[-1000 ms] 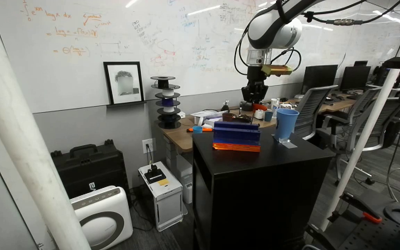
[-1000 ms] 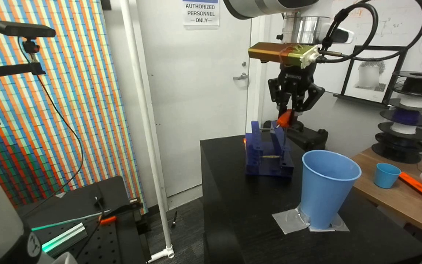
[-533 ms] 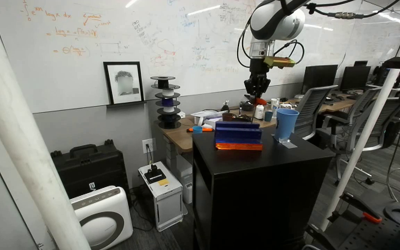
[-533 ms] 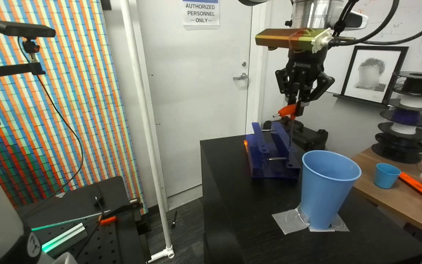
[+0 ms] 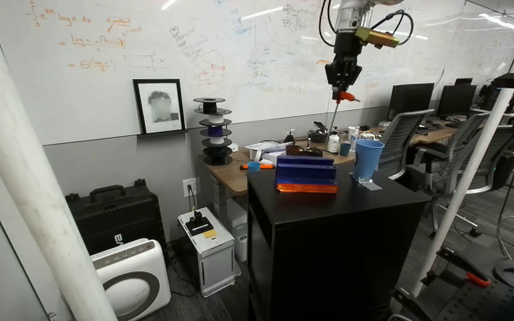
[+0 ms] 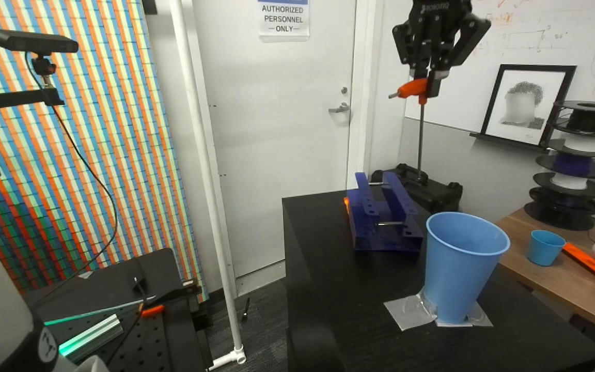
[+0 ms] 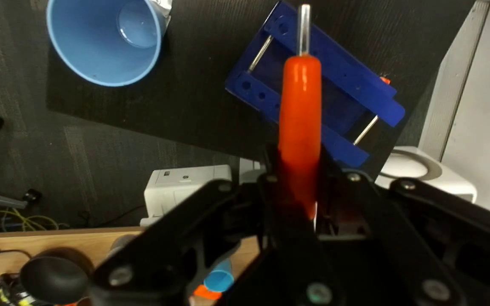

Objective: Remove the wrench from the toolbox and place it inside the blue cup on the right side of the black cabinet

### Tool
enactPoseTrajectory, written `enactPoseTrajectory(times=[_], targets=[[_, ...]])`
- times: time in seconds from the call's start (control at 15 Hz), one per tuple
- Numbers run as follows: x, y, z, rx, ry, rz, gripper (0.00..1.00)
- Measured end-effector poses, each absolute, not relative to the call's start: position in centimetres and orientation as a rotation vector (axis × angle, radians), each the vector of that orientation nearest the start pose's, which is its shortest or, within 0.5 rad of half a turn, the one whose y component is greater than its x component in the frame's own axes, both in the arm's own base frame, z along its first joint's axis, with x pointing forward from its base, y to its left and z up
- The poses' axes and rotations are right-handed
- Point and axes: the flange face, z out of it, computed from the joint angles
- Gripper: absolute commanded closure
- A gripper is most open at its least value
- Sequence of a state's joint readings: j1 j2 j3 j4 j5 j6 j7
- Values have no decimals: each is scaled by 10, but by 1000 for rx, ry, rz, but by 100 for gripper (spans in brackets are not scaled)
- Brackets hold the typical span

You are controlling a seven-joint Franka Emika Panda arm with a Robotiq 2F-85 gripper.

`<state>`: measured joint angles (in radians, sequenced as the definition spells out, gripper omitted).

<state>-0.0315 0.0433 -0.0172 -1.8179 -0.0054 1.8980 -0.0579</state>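
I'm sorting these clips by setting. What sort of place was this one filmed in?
Probably a research lab or engineering office: there is a whiteboard with handwritten formulas, computer monitors in the background, and a sign reading AUTHORIZED PERSONNEL ONLY.

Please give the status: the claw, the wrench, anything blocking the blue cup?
Claw shut on orange-handled wrench. Wrench out of toolbox, not yet in blue cup. Nothing seen covering the cup.
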Motion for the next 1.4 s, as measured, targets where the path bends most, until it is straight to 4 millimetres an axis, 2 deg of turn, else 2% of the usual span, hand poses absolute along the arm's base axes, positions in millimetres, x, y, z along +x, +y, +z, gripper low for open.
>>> enactPoseTrajectory(times=[0.13,0.27,0.33,0.47,0.6,0.93,1.13,1.27,1.4], targets=[[568,-48,539,-3172,98,-135,89],[558,-74,557,-3190,222,-186,89],[553,-88,562,-3189,279,-197,89],[547,-113,559,-3175,360,-166,90],[545,-123,542,-3138,404,-90,90],[557,-118,478,-3082,416,96,90],[562,-126,443,-3072,441,192,90],[563,-134,429,-3065,466,229,90],[563,-137,431,-3065,473,222,90]])
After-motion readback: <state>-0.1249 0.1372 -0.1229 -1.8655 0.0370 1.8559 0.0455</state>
